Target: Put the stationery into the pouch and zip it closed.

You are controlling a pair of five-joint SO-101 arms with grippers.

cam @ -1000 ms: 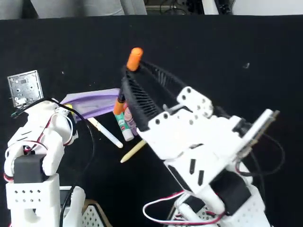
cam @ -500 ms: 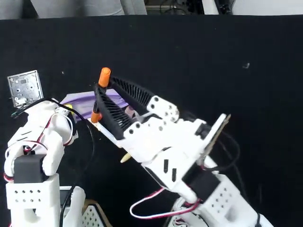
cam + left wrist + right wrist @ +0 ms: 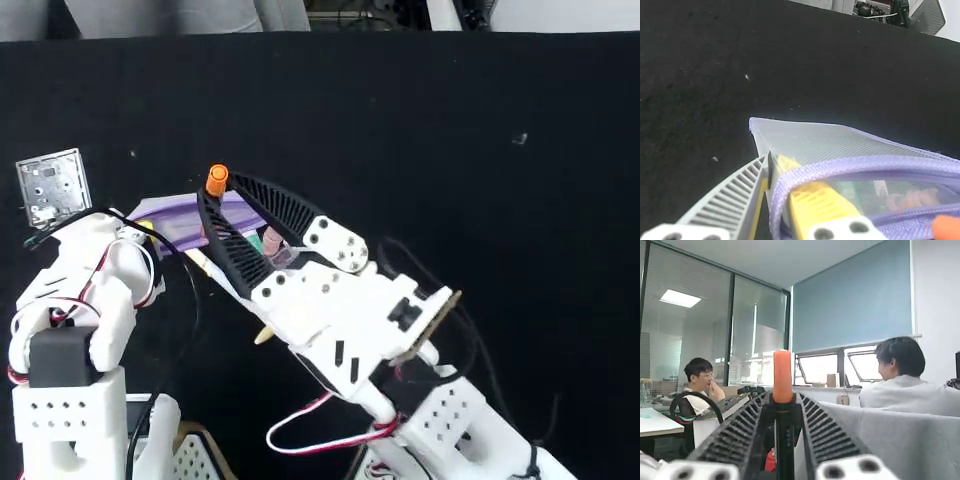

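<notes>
Right tool [image 3: 212,197] is pinching an orange-capped marker [image 3: 216,180], hovering over the purple pouch [image 3: 180,215] at nine o'clock on the desk [image 3: 450,120]. Left tool [image 3: 772,185] is clamping the pouch rim. I'm thinking: line marker with mouth, lower inside before letting go.

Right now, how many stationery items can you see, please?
5: orange-capped marker in the right gripper; white pen, green-labelled glue stick and pink item beside the purple mesh pouch; wooden pencil under that arm. More may be hidden.

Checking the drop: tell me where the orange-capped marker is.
High view, left of centre: the marker is gripped in the right claw, over the purple pouch.
</notes>
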